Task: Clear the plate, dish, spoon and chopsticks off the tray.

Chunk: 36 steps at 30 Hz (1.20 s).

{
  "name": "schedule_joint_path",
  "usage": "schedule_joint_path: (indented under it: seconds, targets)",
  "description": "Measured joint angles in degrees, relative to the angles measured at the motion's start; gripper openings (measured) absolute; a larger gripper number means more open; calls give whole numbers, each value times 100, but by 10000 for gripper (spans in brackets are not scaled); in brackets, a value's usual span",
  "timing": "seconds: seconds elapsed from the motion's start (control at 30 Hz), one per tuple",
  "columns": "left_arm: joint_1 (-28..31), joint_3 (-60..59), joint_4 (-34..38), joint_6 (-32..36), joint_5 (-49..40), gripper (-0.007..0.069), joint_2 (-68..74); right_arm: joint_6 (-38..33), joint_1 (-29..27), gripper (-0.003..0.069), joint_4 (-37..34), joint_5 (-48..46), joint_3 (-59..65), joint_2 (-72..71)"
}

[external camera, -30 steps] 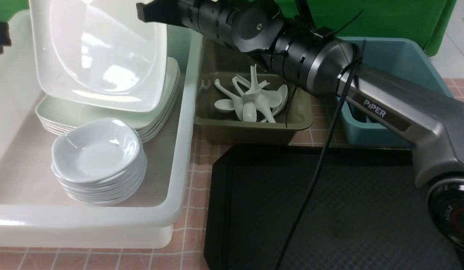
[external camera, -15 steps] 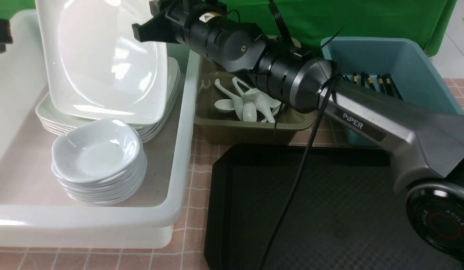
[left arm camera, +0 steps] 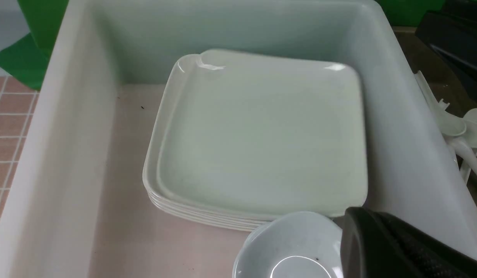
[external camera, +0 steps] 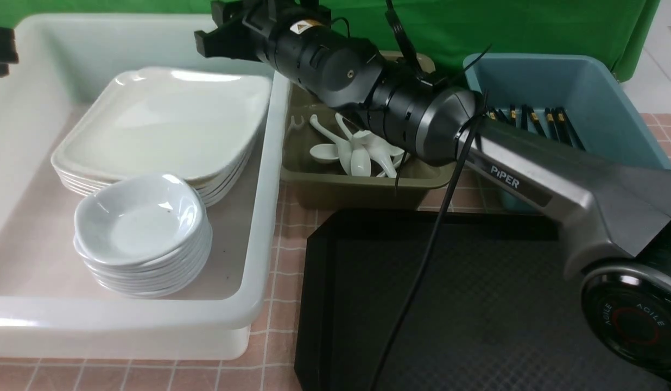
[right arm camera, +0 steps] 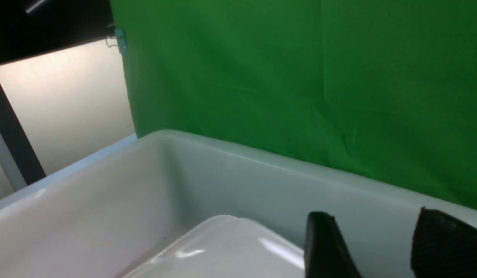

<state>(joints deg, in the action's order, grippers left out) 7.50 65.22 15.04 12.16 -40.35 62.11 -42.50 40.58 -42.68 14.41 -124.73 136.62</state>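
Arm (external camera: 523,175) (right) slants across to white tub (external camera: 271,179), end effector (right arm camera: 373,218) spread above plate (external camera: 167,125).

You've got green cloth (right arm camera: 300,77) hung just beyond the right hand (right arm camera: 381,251), its edge held by a teal clip (right arm camera: 120,40). Past that edge: a pale lit wall panel (right arm camera: 68,96) and a dark post (right arm camera: 18,146). Lower than the hand, the desk (external camera: 284,260) has a pink tile-pattern cover.

— Where do you look from?
— Front: from my own side, forward and down over the white tub (external camera: 266,206). Left wrist: close above it. Right wrist: low, facing its far wall.
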Motion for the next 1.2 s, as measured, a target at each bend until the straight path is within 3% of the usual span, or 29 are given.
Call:
schedule_joint_path:
  seconds: [0.2, 0.33, 0.37, 0.4, 0.43, 0.5, 0.53, 0.7, 0.8, 0.97, 1.2]
  targets:
    - [0, 0, -6, 67, -25, -1, 0, -94, 0, 321, -16, -51, 0, -20]
    - [0, 0, -26, 104, -268, -1, 100, -646, -62, 104, -33, -1024, 5, -447]
    - [0, 0, -28, 110, -283, -1, 113, -646, -72, 94, -39, -1113, 5, -483]
    - [0, 0, -28, 137, -403, -1, 239, -561, -196, 42, -40, -1944, 5, -832]
    - [0, 0, -28, 151, -416, -1, 259, -538, -196, 38, -40, -2060, 5, -879]
    - [0, 0, -50, 208, -528, -1, 563, 26, -486, 30, 300, -3620, -1, -1544]
    - [0, 0, -65, 223, -539, -1, 673, 305, -588, 30, 580, -3974, -6, -1703]
    - [0, 0, -197, 247, -527, -1, 1486, 1993, -1257, 30, 2900, -6776, -48, -2787]
    - [0, 0, -388, 227, -432, -1, 1987, 2236, -1627, 30, 3420, -7737, -48, -3069]
    - [0, 0, -703, 36, -112, -1, 2772, 2231, -1971, 30, 3576, -7928, -48, -3289]
    - [0, 0, -1393, -536, 113, -1, 3354, 2027, -1983, 30, 3513, -7933, -48, -3331]
